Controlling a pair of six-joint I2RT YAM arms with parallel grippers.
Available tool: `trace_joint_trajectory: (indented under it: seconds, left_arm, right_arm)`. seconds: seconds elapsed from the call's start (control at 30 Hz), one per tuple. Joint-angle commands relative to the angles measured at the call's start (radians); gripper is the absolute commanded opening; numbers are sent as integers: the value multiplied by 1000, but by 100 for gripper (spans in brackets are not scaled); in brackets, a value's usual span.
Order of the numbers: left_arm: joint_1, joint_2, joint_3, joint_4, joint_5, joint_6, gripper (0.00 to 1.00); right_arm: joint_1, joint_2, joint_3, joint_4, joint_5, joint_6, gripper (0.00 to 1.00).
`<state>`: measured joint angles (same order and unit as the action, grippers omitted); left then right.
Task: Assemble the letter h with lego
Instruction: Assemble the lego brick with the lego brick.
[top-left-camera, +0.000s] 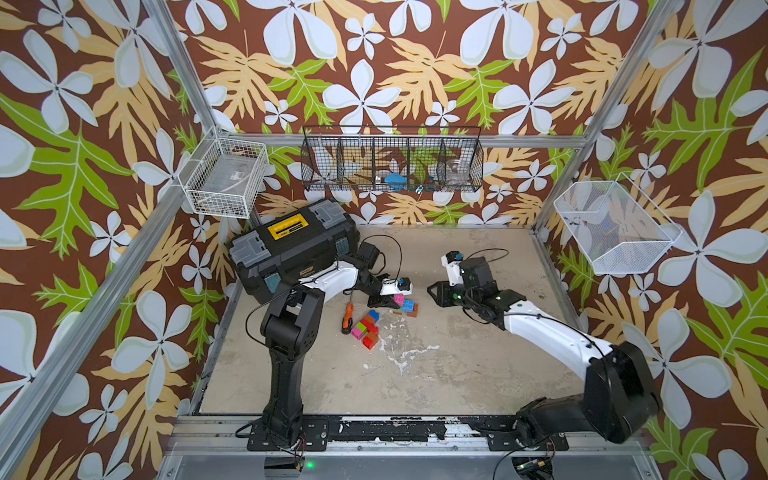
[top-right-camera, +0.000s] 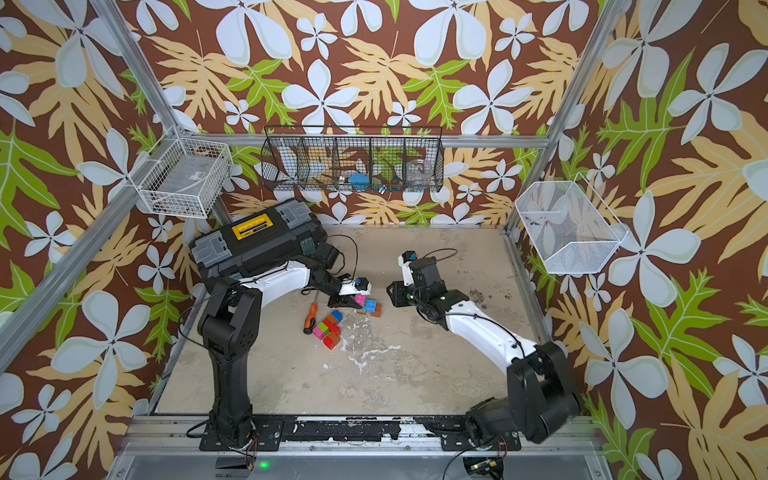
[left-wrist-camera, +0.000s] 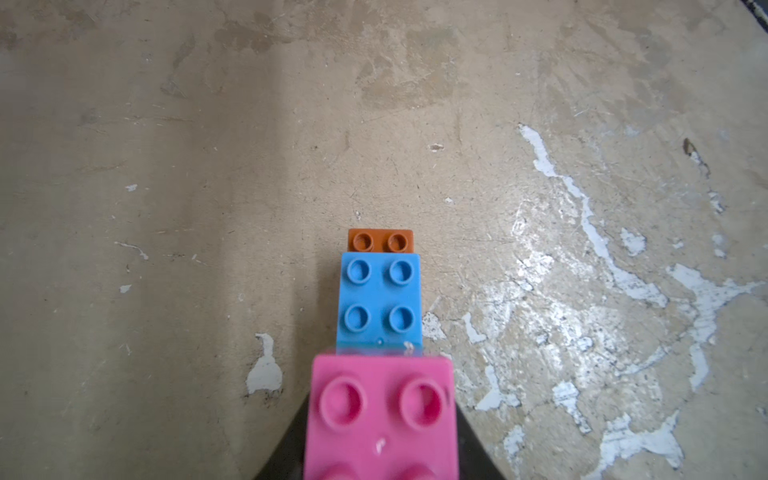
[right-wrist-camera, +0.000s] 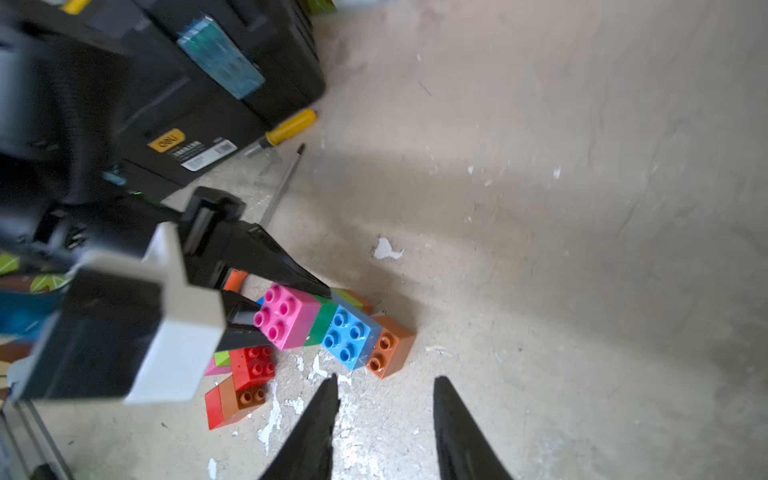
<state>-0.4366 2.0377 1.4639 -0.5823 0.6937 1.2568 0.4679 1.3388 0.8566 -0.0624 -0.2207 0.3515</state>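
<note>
Pink-topped letter h (left-wrist-camera: 380, 415) is just above the tabletop (left-wrist-camera: 166, 166), left gripper (top-left-camera: 392, 300) jaws clamping it; right gripper (right-wrist-camera: 386, 380) jaws standing apart, empty. We are noting a blue object (top-left-camera: 394, 181) inside the black basket (top-left-camera: 324, 166).

An orange-handled screwdriver (top-left-camera: 347, 318) lies on the scuffed bench (top-left-camera: 436, 374) just beside my left tool (top-left-camera: 388, 301). A black toolbox (top-left-camera: 291, 245) sits behind it, with a black wire basket (top-left-camera: 392, 164) well beyond.
</note>
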Motion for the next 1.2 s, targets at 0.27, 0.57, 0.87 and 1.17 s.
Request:
trace_joint_trajectory:
  seconds: [0.27,0.57,0.87,1.17]
  left_arm:
    - [-33,-61,-102,-111,-37,-2,20]
    - [-59,-102,-175,-32,-36,-30,20]
    - [-68,-136,-235,48,-43,-56,24]
    - [-64,-159,-248,58,-2,-64,74]
  right_arm:
    - [2,-256,-353,351,-273,-799,72]
    - [16,5,-263,301,-365,-981,75]
    - [105,202,-126,201,-283,-1046,72]
    - [112,236,-94,126,-218,-1071,65]
